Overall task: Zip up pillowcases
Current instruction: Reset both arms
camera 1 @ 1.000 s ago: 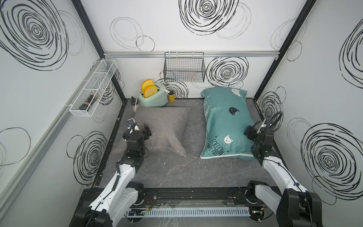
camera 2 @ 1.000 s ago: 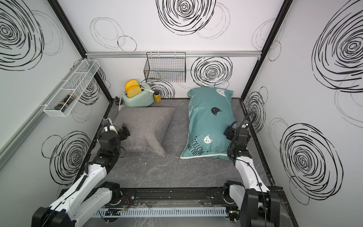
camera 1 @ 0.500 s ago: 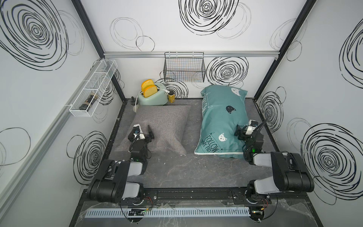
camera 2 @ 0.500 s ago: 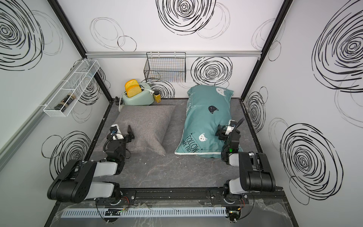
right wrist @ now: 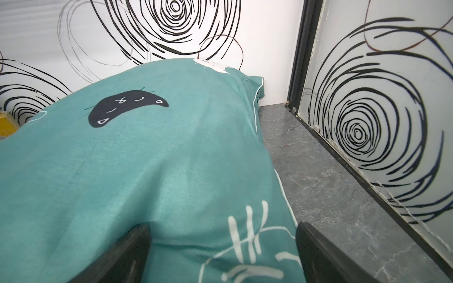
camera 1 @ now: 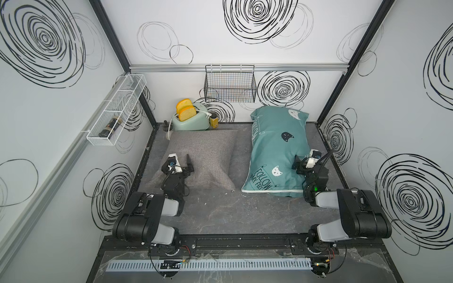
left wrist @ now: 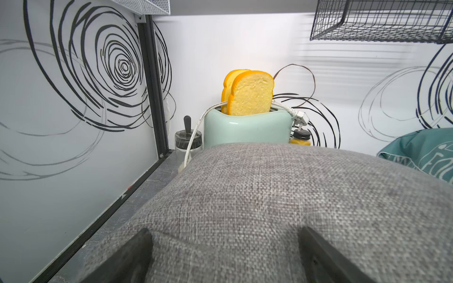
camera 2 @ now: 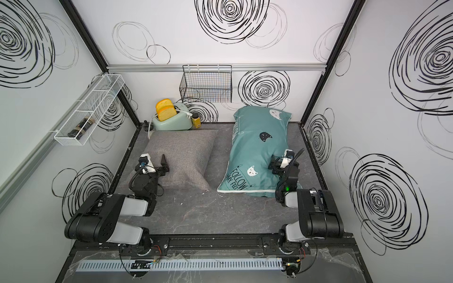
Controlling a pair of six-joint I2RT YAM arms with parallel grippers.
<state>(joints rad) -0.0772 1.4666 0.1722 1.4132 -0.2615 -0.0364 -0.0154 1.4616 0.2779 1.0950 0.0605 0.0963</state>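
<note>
The grey pillowcase (camera 1: 203,156) lies on the left half of the table (camera 1: 232,215), its far edge just before the toaster (camera 1: 191,122); the teal pillowcase (camera 1: 277,152) lies on the right half, its long side running from near to far. The left gripper (left wrist: 224,235) hangs low over the near left part of the grey one, fingers spread wide and holding nothing; the right gripper (right wrist: 221,230) does the same over the near right part of the teal one. It is wide and empty too. No zip or slider shows in any view, so I judge it must first be found, probably along an edge; then one gripper should pin the fabric near the zip's end while the other pinches the pull and draws it straight along the seam, slowly, so the soft cloth does not bunch.
</note>
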